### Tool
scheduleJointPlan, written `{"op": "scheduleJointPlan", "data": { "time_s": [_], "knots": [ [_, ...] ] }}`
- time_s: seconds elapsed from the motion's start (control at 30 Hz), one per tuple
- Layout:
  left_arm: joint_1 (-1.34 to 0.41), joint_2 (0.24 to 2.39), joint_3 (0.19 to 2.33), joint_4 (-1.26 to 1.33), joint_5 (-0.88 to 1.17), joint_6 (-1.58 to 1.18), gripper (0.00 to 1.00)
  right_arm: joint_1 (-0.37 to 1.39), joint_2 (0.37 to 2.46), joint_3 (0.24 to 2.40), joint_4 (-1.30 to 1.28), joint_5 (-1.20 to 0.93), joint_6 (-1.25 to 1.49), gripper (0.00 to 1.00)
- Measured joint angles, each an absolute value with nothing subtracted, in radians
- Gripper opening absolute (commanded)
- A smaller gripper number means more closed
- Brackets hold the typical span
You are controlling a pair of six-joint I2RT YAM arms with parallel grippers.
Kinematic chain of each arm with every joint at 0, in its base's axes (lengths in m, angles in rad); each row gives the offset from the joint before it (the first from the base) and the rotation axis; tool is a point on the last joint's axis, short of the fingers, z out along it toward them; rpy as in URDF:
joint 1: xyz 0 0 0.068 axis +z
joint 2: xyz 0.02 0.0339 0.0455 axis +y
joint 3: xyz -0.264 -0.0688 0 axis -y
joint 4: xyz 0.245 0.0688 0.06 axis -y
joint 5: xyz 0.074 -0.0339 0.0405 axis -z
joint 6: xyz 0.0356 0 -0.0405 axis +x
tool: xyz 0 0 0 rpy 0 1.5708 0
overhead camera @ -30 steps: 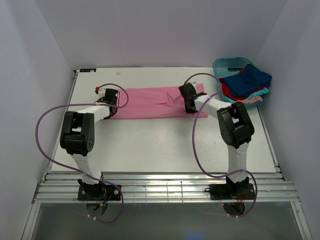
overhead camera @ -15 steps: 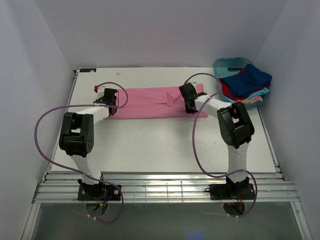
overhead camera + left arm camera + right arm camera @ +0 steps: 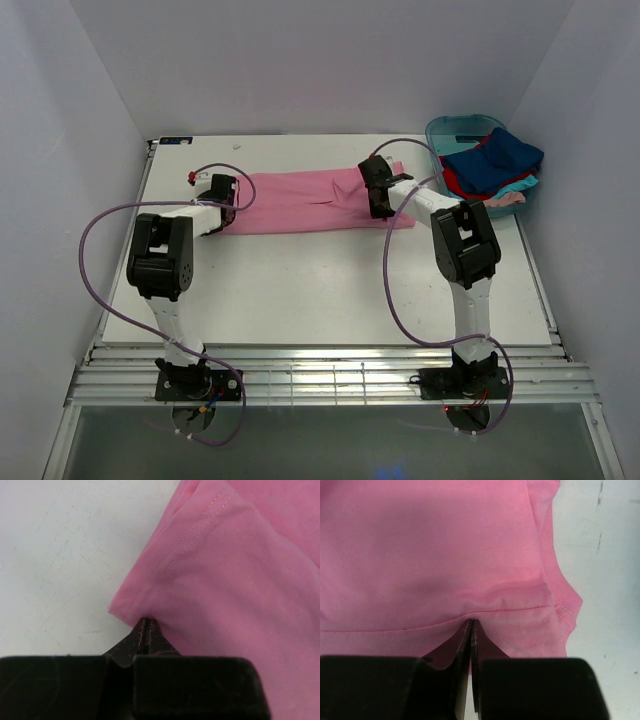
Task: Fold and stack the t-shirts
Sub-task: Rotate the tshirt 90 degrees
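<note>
Pink t-shirt [image 3: 235, 590] stitching [image 3: 186, 549], wrist views only

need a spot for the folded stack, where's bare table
Bare: the stretch of table between the pink t-shirt and its near edge, plus a strip behind the shirt. Crowded: far right corner, the tub with heaped t-shirts.

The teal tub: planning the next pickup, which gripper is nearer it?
Right. The right gripper, shut on the pink t-shirt, sits just left of the tub; the left gripper holds the shirt's opposite end.
</note>
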State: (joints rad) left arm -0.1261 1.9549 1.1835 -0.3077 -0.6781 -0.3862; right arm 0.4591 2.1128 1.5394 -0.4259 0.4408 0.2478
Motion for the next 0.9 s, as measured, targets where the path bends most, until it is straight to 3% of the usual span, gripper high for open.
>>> {"op": "scheduleJointPlan", "data": {
  "time_s": [0.3,0.5,0.9],
  "knots": [
    [-0.140,1.824,1.072,-0.430,-0.575,-0.555,0.00,0.407,2.289,1.826,-0.498,0.358,0.232,0.08],
    [-0.239,1.735,0.994,-0.528,-0.524,-0.653,0.00,0.387,2.399,2.008,-0.525,0.307,0.239,0.08],
    [-0.535,1.593,0.862,-0.635,-0.429,-0.870,0.00,0.367,2.454,2.099,-0.527,0.258,0.258,0.08]
  ]
}}
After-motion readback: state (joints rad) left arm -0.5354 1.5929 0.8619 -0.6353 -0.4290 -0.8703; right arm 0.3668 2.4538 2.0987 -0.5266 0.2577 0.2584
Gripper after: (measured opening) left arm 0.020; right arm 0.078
